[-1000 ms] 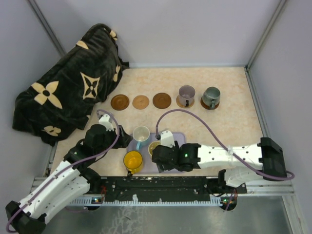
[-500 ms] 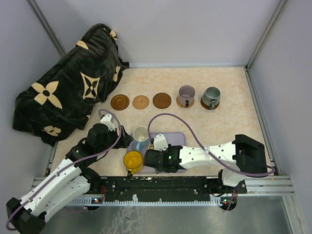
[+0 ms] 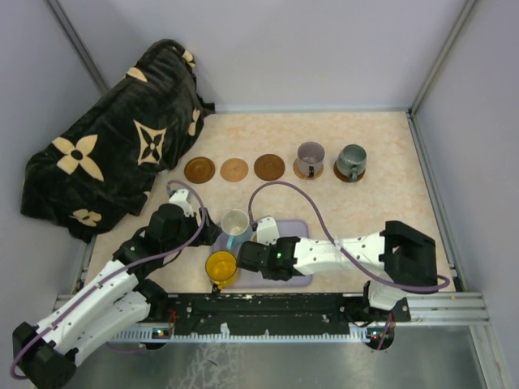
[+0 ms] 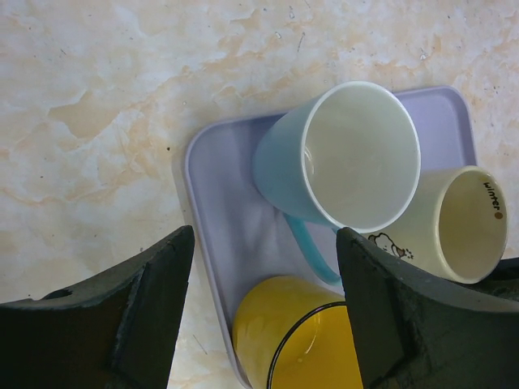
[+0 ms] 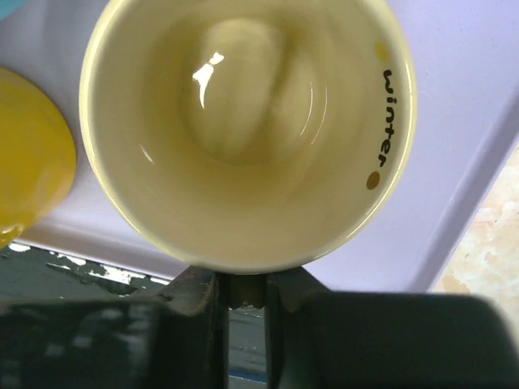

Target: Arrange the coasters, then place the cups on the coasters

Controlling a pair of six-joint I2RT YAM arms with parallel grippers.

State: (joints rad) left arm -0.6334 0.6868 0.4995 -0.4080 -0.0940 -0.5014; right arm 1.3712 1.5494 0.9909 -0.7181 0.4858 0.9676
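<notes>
Cream cup (image 5: 243, 121), "winter" printed inside rim

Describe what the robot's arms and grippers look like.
The left arm and right arm have white shells with black joints. A mauve cable loops along each. The left gripper's fingers are chunky and matte black.
</notes>
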